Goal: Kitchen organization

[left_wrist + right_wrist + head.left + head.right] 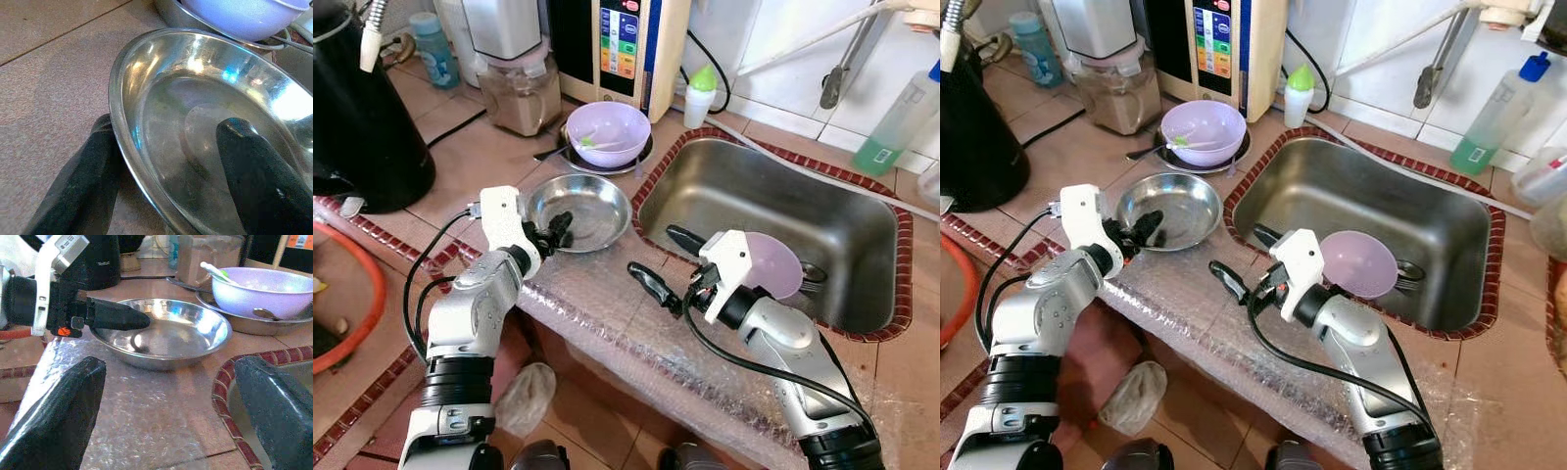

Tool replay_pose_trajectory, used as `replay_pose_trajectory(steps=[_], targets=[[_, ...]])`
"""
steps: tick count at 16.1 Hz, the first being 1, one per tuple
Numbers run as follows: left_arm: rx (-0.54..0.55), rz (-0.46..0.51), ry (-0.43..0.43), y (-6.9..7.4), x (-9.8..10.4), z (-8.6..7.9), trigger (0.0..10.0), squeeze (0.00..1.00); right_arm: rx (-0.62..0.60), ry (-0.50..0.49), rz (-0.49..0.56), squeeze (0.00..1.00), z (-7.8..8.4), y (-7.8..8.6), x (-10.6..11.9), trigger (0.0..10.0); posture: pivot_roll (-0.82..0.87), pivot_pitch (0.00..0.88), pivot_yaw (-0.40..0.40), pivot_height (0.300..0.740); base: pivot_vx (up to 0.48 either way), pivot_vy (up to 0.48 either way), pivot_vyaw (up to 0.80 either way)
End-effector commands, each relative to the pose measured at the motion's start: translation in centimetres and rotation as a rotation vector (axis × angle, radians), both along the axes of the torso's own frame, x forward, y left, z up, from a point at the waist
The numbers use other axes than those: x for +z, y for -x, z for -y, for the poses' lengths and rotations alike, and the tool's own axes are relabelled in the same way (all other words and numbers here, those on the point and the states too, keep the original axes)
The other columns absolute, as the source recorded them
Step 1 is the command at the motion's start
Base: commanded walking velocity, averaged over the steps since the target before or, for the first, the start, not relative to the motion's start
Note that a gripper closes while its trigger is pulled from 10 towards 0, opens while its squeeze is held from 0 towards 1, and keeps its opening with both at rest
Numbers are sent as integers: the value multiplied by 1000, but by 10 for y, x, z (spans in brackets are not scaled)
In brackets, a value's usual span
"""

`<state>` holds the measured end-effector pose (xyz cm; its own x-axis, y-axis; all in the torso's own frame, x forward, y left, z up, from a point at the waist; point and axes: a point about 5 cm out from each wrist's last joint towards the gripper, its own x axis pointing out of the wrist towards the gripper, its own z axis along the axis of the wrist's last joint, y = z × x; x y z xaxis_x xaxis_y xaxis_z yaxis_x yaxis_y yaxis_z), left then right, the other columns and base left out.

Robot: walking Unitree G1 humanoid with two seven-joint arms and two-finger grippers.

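Left gripper [555,233] straddles the steel dish's [592,201] rim on the counter by the sink [862,230], not clamped yet. Right gripper [663,264] hangs open. Next: pinch, then lift.

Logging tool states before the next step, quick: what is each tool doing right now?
Left tool: open, fingers straddling the rim of the steel bowl.
Right tool: open, holding nothing, above the counter edge.
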<state>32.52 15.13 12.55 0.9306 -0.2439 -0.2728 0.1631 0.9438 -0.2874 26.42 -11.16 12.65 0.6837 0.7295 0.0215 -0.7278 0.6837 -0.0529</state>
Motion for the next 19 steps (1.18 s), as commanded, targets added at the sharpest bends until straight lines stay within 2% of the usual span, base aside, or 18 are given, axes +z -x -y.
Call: replay_pose_trajectory(steps=[1, 8, 14, 16, 17, 19], targets=[[8, -60, 15, 3, -10, -3, 0, 0, 13, 18, 1, 0, -1, 1, 0, 10000, -68, 20, 7, 740, 0, 0, 0], [18, -76, 22, 6, -15, -8, 0, 0, 3, 41, -11, 0, 0, -3, -3, 10000, -61, 11, 0, 740, 0, 0, 0], [20, -14, 66, 7, -13, -2, 0, 0, -2, 60, -23, 0, -1, -3, -8, 10000, -66, 9, -5, 740, 0, 0, 0], [11, 50, 55, 8, -11, -1, 0, 0, -12, 18, -42, 0, -1, -5, -7, 10000, -64, 6, -6, 740, 0, 0, 0], [4, 79, 32, 9, -10, 0, 0, 0, -26, -36, -65, 0, -1, -6, -5, 10000, -64, 6, -7, 740, 0, 0, 0], [23, 116, 41, 9, -8, 0, 0, 0, -34, -137, -98, 0, -1, -9, 3, 10000, -63, 7, -8, 740, 0, 0, 0]])
